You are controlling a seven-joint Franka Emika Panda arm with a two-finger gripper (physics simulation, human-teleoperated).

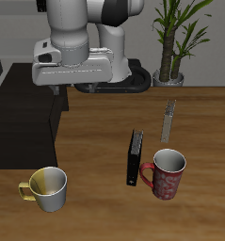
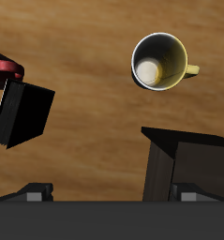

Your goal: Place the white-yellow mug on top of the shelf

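The white-yellow mug (image 1: 48,188) stands upright near the table's front edge, yellow on the handle side and white on the other, with a yellow handle. It also shows in the wrist view (image 2: 160,63), seen from above and apart from the fingers. The shelf (image 1: 24,118) is a large black cabinet with a flat top, just behind the mug; one corner of it shows in the wrist view (image 2: 193,164). My gripper (image 1: 69,87) hangs high above the table by the shelf's back corner, well behind the mug. It is open and empty, with the fingertips (image 2: 29,192) wide apart.
A red patterned mug (image 1: 166,174) stands near the front edge, with a thin black book-like slab (image 1: 135,157) upright beside it. A small grey strip (image 1: 168,120) lies farther back. A potted plant (image 1: 170,42) stands at the table's back.
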